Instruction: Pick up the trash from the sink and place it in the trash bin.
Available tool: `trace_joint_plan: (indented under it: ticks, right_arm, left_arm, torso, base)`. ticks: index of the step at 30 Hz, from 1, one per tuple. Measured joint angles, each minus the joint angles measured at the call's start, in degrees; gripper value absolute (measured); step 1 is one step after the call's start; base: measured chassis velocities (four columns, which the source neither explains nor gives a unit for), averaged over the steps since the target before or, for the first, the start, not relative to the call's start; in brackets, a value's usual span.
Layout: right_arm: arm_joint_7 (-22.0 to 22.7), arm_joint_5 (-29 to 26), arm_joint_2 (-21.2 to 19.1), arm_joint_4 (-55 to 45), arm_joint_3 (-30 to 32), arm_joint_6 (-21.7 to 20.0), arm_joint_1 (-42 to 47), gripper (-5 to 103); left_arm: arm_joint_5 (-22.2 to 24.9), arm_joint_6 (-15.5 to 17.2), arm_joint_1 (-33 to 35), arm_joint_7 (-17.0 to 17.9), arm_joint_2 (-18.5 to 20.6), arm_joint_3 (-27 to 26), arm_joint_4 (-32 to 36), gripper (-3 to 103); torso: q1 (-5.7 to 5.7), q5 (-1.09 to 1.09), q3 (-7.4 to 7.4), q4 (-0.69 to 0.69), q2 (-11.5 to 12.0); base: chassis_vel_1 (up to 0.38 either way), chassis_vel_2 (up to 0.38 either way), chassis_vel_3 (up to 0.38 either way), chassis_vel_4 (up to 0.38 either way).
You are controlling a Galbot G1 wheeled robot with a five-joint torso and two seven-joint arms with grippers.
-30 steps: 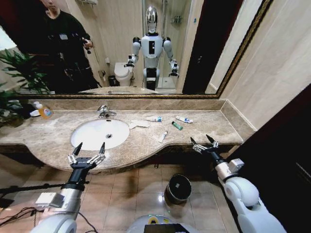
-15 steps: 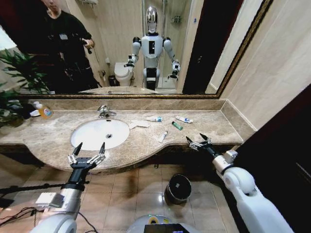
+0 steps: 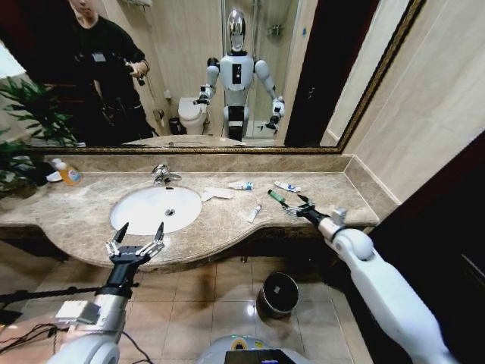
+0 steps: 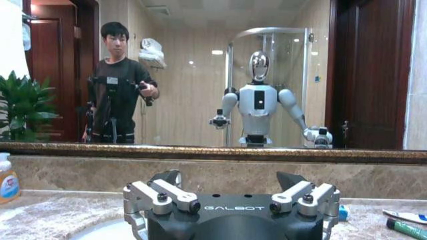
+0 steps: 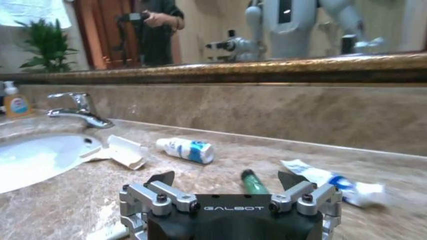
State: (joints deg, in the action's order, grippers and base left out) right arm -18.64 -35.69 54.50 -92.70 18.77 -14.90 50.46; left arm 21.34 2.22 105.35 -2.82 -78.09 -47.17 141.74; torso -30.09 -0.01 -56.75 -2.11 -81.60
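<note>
We note the right hand (image 3: 292, 205) reaching over the desk (image 3: 91, 216), fingers spread, nothing gripped, poised just near the green tube (image 3: 276, 196). In the right wrist view the green tube (image 5: 252, 182) lies between the open fingers (image 5: 161, 178). A white tube with red and blue marks (image 3: 287, 186) lies just beyond it on the right. Another white tube with a blue label (image 3: 241, 185) lies farther left, beside the crumpled paper (image 3: 216, 193) at the sink (image 3: 155, 208) rim. A fourth tube (image 3: 254, 214) lies nearer the front edge. The left hand (image 3: 136, 243) hangs open by the desk's near edge, left. The bin (image 3: 277, 294) stands on the floor below.
</note>
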Motion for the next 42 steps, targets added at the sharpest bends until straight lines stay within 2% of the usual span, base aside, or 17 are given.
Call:
trace_joint_plan:
  ticks: [6,11,15,17,18,26,30,32,33,35,41,42]
  right_arm:
    - [-1.8,1.2,2.6,8.5,-6.9,-0.3,-9.3,100]
    - [-2.8,2.9,3.7,13.1,-8.8,-0.9,-12.7,101]
    - [-4.4,4.6,3.8,17.8,-10.3,-1.1,-15.5,88]
    - [-4.5,4.8,3.8,18.5,-10.6,-1.1,-16.0,88]
    - [-4.5,5.0,3.8,19.2,-10.8,-1.2,-16.5,80]
    - [-4.4,5.3,3.9,21.0,-10.9,-1.3,-17.6,76]
    - [-4.3,5.6,3.5,21.1,-10.8,-1.3,-17.5,61]
    - [-4.2,5.8,3.5,21.1,-10.8,-1.3,-17.4,61]
    - [-4.0,6.2,3.4,21.1,-10.8,-1.2,-17.3,51]
    - [-3.8,6.3,3.4,21.1,-10.8,-1.1,-17.3,51]
    - [-3.1,7.8,3.3,21.1,-10.9,-0.1,-17.1,30]
    - [-3.1,7.8,3.3,21.1,-10.9,-0.1,-17.1,30]
  left_arm:
    - [0.0,0.0,0.0,0.0,0.0,0.0,0.0,100]
    - [0.0,0.0,0.0,0.0,0.0,0.0,0.0,100]
    - [0.0,0.0,0.0,0.0,0.0,0.0,0.0,100]
    - [0.0,0.0,0.0,0.0,0.0,0.0,0.0,100]
    - [0.0,0.0,0.0,0.0,0.0,0.0,0.0,100]
    - [0.0,0.0,0.0,0.0,0.0,0.0,0.0,100]
    - [0.0,0.0,0.0,0.0,0.0,0.0,0.0,100]
    - [0.0,0.0,0.0,0.0,0.0,0.0,0.0,100]
    - [0.0,0.0,0.0,0.0,0.0,0.0,0.0,100]
    - [0.0,0.0,0.0,0.0,0.0,0.0,0.0,100]
    - [0.0,0.0,0.0,0.0,0.0,0.0,0.0,100]
    - [0.0,0.0,0.0,0.0,0.0,0.0,0.0,100]
  torso:
    - [0.00,0.00,0.00,-0.01,0.0]
    - [0.00,0.01,0.00,-0.01,0.0]
    - [0.01,0.01,0.00,0.00,0.0]
    - [0.01,0.02,0.01,0.00,0.0]
    - [0.01,0.00,0.01,0.00,0.0]
    - [0.01,0.01,0.01,0.00,0.0]
    - [0.01,0.01,0.01,0.00,0.0]
    - [0.01,0.01,0.01,0.00,0.0]
    - [0.01,0.01,0.01,0.00,0.0]
    - [0.01,0.01,0.01,0.00,0.0]
    - [0.01,0.01,0.01,0.00,0.0]
    - [0.01,0.01,0.01,0.00,0.0]
  base:
    - [0.000,0.000,0.000,0.000]
    - [0.000,0.000,0.000,0.000]
    - [0.000,0.000,0.000,0.000]
    - [0.000,0.000,0.000,0.000]
    - [0.000,0.000,0.000,0.000]
    - [0.000,0.000,0.000,0.000]
    - [0.000,0.000,0.000,0.000]
    - [0.000,0.000,0.000,0.000]
    - [0.000,0.000,0.000,0.000]
    - [0.000,0.000,0.000,0.000]
    - [0.000,0.000,0.000,0.000]
    - [0.000,0.000,0.000,0.000]
